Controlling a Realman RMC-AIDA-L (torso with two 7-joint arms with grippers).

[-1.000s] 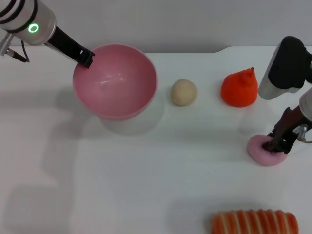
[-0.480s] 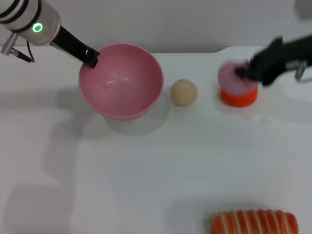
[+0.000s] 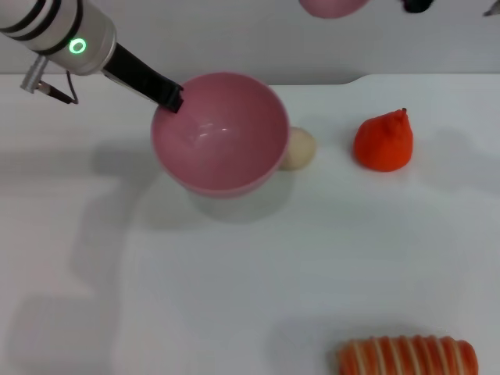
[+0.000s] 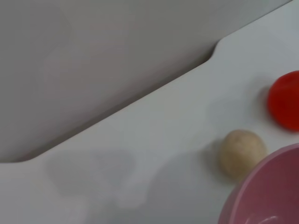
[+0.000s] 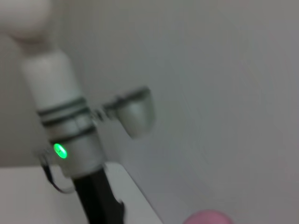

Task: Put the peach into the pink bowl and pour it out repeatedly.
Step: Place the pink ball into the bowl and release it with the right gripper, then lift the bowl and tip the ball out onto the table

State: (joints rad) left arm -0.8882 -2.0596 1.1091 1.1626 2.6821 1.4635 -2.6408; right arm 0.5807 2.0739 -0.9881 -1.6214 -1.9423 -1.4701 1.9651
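Two grippers were at work: the left gripper [image 3: 170, 99] clamped on the pink bowl [image 3: 221, 131], the right gripper [image 3: 418, 5] high at the far edge with the peach [image 3: 332, 7]

Left fingers were closed on the bowl's far-left rim, holding the bowl tilted so its open side faced near and up; its right side hid part of the beige ball [image 3: 300, 148], which the left wrist view showed just beside the rim. Only a dark tip of the right gripper showed at the far right; whether its fingers were open or closed could not be told. The peach showed as a pink curve at the far edge, left of that tip, above and beyond the bowl. An orange-red pointed fruit [image 3: 383, 141] stood right of the ball on the white table [image 3: 234, 281], and a striped orange item [image 3: 408, 357] lay near right
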